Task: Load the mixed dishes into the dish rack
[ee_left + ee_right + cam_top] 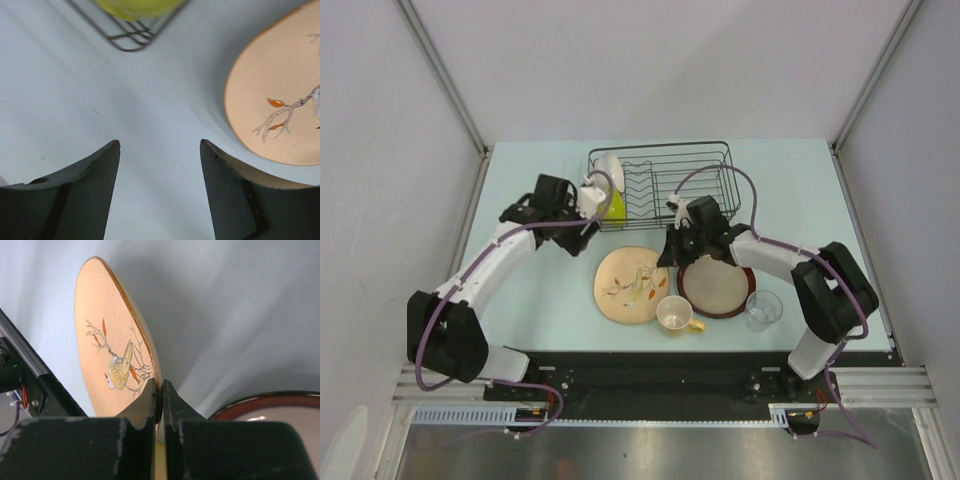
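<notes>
Two of the six pieces look loaded: the white bowl [607, 168] and the lime-green bowl [615, 207] sit in the 9 o'clock end of the rectangular black wire dish rack [660, 147]. Waiting on the surface toward 6 o'clock are the dark-red-rimmed tan plate [718, 290], cream cup with yellow handle [673, 313] and small clear glass [763, 309]. The right tool [160, 387] is pressed together on the round beige leaf-patterned plate's 2 o'clock rim, apparently pinching it. The left tool [160, 145] hangs spread and empty beside the rack's corner.
</notes>
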Controlling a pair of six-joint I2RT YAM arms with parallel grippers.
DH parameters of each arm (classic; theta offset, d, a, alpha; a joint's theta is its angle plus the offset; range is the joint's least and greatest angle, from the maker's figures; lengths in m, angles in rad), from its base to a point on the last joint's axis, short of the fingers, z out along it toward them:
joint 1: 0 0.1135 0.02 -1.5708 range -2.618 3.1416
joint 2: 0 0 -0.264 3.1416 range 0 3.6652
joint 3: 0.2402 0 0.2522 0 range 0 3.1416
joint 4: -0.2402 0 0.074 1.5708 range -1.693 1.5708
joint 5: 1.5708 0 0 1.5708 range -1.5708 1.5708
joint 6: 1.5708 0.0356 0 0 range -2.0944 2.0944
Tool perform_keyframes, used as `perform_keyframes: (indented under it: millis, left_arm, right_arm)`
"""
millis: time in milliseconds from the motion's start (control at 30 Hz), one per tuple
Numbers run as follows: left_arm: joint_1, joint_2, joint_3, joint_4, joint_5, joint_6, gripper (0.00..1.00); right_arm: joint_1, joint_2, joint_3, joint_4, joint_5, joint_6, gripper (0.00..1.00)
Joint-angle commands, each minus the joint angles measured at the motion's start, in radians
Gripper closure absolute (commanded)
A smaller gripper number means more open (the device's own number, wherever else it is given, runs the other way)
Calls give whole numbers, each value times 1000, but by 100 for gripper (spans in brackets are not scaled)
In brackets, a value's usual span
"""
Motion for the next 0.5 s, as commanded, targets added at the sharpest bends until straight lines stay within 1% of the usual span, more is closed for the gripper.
perform_keyframes:
  millis: [0,100,200,333,467]
  left_arm:
    - [103,-36,90,-29,70,-21,29]
    - [154,-33,93,-15,64,-22,29]
    - [167,-25,95,-15,65,-27,29]
    - [169,-19,90,-9,59,-35,29]
    - [171,-10,99,-15,45,-41,29]
  right_arm:
    - [-14,-102,18,0,62,-65,100]
    - [0,-112,44,-40,111,-111,100]
    - [17,-104,69,-46,148,-141,100]
    - [54,-99,170,-78,206,-188,100]
    - [100,-108,283,-149,307,-237,100]
